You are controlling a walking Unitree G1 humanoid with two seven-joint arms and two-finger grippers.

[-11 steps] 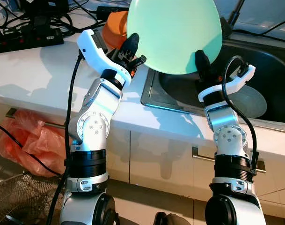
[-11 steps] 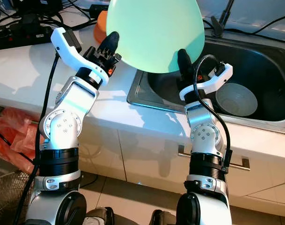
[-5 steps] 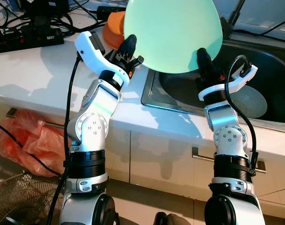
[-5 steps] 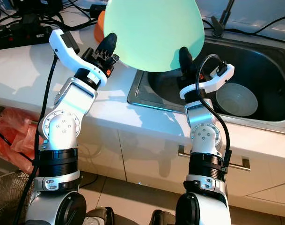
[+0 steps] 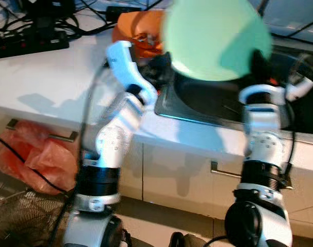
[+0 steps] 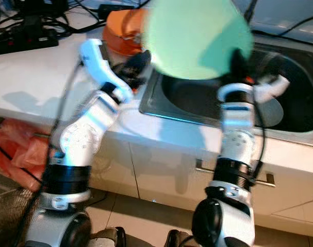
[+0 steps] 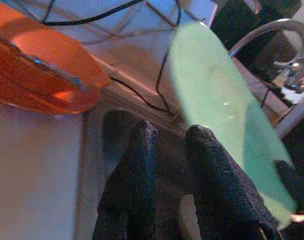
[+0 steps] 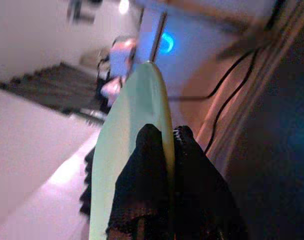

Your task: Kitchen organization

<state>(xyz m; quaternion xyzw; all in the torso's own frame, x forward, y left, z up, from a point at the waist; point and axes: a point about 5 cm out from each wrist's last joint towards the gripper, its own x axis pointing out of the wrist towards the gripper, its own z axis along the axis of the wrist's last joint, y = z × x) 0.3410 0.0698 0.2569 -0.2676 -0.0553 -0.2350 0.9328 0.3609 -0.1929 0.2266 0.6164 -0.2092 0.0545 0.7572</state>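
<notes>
**While held at its rim: green plate above the sink, right arm nearer**

Taking the sink [image 5: 300, 110] as the landmark, the items run from the robot's left to its right as follows.

1. Cables and a power strip [image 5: 30, 41]: on the white counter [image 5: 38, 82], well to the left of the sink and towards the back.
2. Orange bowl [image 5: 135, 28]: on the counter just left of the sink's far-left corner, behind the left arm.
3. Left gripper [image 7: 166, 150]: raised over the counter edge at the sink's left rim. The wrist view shows the two black fingers slightly parted with nothing between them; the plate's edge passes just beside one finger, and whether it touches cannot be told. Judged to be released.
4. Green plate [image 5: 215, 38]: lifted clear above the left half of the sink, tilted up on edge, its broad face towards the head camera. It lies between the two grippers.
5. Right gripper [image 8: 161, 145]: over the sink, at the plate's lower right rim. The fingers pinch the thin rim, one on each face, so this arm alone appears to carry the plate.
6. Pale round dish [image 6: 272, 110]: in the sink basin, right of the right arm; blur hides its form.

Judgement: the plate lies up and to the left of the right gripper. That arm governs the next placement.
</notes>
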